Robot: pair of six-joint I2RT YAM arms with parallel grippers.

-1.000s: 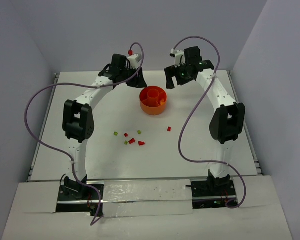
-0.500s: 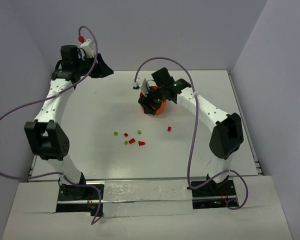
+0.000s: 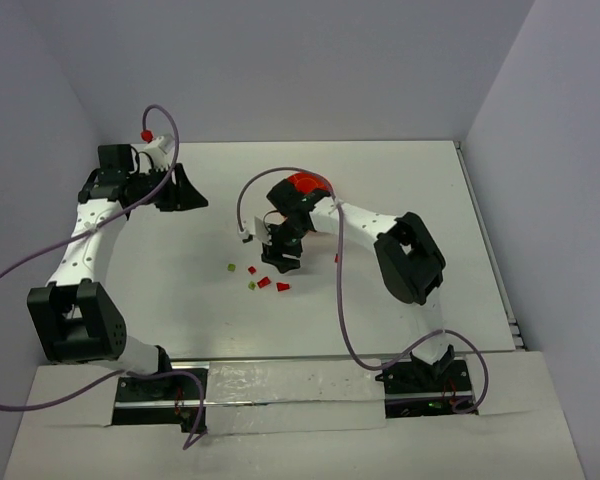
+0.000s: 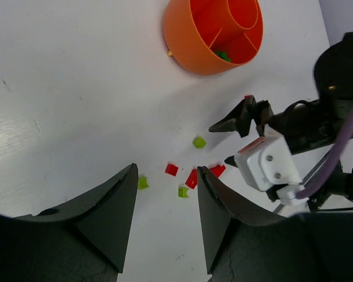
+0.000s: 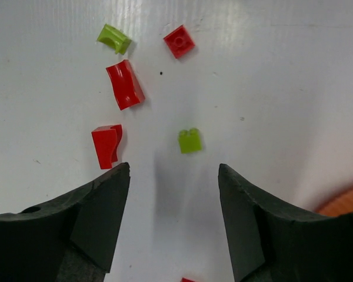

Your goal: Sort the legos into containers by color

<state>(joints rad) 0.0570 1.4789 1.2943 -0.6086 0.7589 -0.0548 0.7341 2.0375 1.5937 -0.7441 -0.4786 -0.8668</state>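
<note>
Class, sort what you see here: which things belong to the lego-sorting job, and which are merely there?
Belong to the job:
red legos
green legos
orange divided bowl
right fingers

Merely there:
purple cable
white table
grey walls

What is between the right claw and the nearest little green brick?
Nothing visible. The right gripper stands open, with the green brick on bare table just ahead of its gap. Two red bricks lie off to the side.
</note>
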